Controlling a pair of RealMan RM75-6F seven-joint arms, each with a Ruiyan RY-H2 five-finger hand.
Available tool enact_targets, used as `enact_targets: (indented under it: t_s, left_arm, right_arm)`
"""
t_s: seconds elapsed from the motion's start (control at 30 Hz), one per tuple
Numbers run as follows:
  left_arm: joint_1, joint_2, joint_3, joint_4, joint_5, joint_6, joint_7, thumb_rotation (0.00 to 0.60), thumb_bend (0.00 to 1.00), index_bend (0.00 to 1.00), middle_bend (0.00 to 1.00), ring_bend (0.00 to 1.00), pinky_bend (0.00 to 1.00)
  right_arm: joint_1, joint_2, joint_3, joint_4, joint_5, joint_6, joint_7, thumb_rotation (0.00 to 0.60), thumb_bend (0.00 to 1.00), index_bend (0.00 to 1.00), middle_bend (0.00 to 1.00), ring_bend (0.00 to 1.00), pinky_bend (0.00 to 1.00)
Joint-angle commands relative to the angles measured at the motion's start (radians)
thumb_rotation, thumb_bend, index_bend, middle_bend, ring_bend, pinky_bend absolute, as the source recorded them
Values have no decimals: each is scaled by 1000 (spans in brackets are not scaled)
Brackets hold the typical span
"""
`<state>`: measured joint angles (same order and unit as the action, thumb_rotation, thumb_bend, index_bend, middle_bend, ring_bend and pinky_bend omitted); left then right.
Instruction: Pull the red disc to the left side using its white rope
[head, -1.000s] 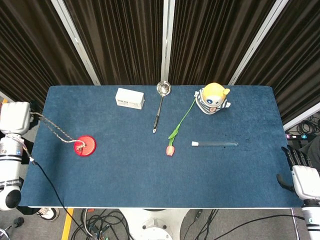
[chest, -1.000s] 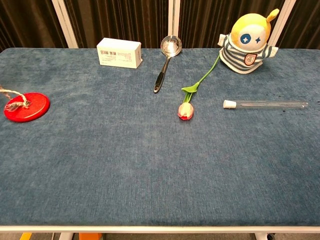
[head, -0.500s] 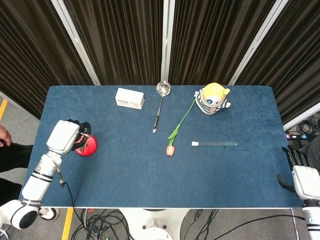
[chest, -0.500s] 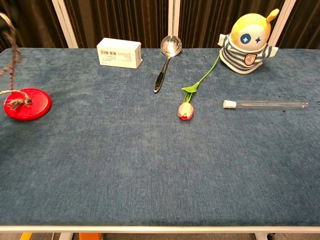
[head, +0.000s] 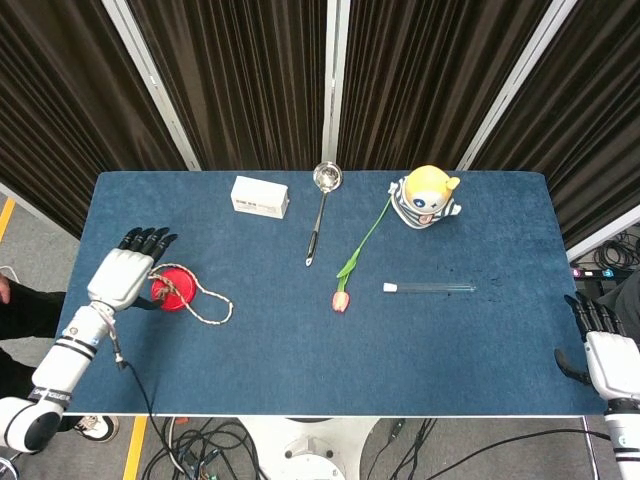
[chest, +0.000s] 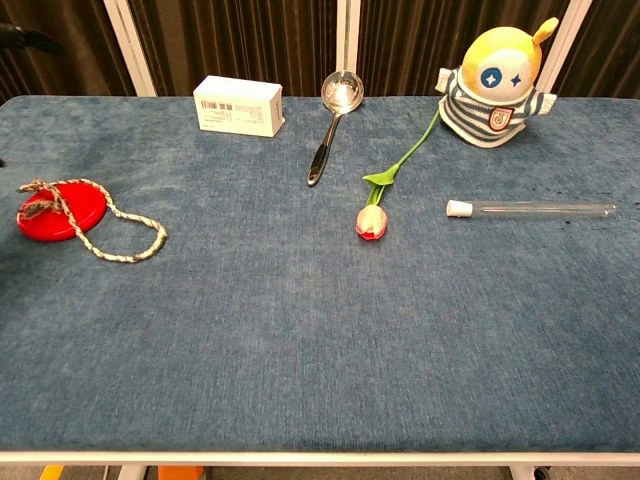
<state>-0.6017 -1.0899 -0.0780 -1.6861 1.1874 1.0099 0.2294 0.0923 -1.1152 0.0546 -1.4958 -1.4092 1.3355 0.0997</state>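
Blue table (head: 300, 350) before dark curtains. Left hand (head: 127, 268), fingers now spread and empty, hovers beside the red disc (head: 171, 290) near the left edge. Its white rope (head: 210, 306), held taut earlier, now lies looped on the cloth. Right hand (head: 603, 345) waits off the right edge, open.

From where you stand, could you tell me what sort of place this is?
Probably a robot lab test bench: a blue-covered table before black curtains, loose cables on the floor, and unrelated props such as a plush toy and test tube.
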Motion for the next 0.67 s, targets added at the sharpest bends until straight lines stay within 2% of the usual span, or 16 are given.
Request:
enact_targets:
  t_s: [0.03, 0.17, 0.33, 0.47, 0.67]
  left_arm:
    - [-6, 68, 9, -52, -45, -54, 51, 600, 75, 0, 0, 0, 27]
    - [41, 72, 4, -75, -7, 33, 13, 600, 49, 0, 0, 0, 29]
    - [174, 35, 63, -59, 145, 243, -21, 600, 50, 0, 0, 0, 30]
    - [303, -35, 119, 36, 242, 436, -5, 600, 63, 8, 0, 0, 30]
    - [434, -107, 162, 190, 330, 612, -65, 600, 63, 12, 10, 0, 35]
  right_arm:
    - [1, 0, 0, -3, -3, 2, -3, 600, 278, 0, 0, 0, 0]
    - [-1, 4, 3, -10, -3, 10, -5, 600, 278, 0, 0, 0, 0]
    - [-7, 16, 5, -30, -11, 31, -11, 600, 278, 0, 0, 0, 0]
    - [-12, 16, 1, -40, -25, 46, -14, 600, 278, 0, 0, 0, 0]
    - [-13, 11, -3, -54, -36, 53, -28, 600, 276, 0, 0, 0, 0]
